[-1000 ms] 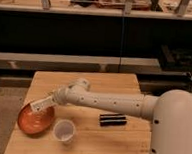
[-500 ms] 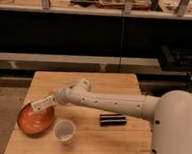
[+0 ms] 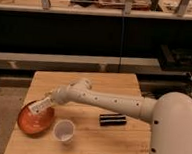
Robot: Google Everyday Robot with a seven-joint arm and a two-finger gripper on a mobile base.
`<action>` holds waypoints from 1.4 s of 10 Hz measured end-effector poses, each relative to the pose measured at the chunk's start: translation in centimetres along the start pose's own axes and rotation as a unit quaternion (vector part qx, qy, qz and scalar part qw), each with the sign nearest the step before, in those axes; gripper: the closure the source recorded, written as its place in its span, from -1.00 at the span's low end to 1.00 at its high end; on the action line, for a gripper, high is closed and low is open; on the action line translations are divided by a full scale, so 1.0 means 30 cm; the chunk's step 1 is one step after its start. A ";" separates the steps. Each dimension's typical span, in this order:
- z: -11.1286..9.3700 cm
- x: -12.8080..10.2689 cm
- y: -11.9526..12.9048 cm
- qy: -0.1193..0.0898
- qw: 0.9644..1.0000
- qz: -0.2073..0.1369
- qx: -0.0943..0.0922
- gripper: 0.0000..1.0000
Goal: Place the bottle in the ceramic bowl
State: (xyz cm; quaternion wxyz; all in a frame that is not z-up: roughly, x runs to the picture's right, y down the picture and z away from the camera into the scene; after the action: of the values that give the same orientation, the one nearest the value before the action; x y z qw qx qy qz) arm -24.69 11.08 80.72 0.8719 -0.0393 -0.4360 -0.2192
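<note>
The reddish-orange ceramic bowl (image 3: 32, 121) sits at the front left of the wooden table (image 3: 114, 85). My gripper (image 3: 46, 102) reaches from the right over the bowl's upper right rim. It holds the small clear bottle with a white label (image 3: 39, 106), tilted down toward the inside of the bowl. The bottle's low end hangs just above the bowl's floor; I cannot tell whether it touches.
A small white cup (image 3: 64, 130) stands just right of the bowl, near the table's front edge. A black rectangular bar (image 3: 112, 119) lies to the right of the cup. My white arm (image 3: 107, 100) crosses the table's middle. Dark shelving (image 3: 92, 36) stands behind the table.
The gripper with the bottle has barely moved over the bowl. Bowl, cup and bar have not moved.
</note>
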 end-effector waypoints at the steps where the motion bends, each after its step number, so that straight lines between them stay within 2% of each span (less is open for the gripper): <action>1: 0.004 -0.015 -0.001 -0.014 1.000 -0.014 0.001 1.00; 4: 0.012 -0.070 -0.006 -0.062 0.996 -0.067 0.008 1.00; 6: 0.018 -0.112 -0.009 -0.090 0.990 -0.103 0.014 1.00; 9: 0.044 -0.170 -0.017 -0.114 0.984 -0.138 0.019 1.00; 11: 0.053 -0.191 -0.020 -0.121 0.980 -0.154 0.020 0.97; 12: 0.059 -0.210 -0.022 -0.126 0.978 -0.168 0.022 0.74; 14: 0.062 -0.224 -0.020 -0.131 0.974 -0.184 0.022 0.42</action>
State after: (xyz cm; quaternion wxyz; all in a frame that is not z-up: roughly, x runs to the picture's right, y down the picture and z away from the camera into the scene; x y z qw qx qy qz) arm -29.83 13.37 76.57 0.7529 0.0320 -0.5505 -0.3593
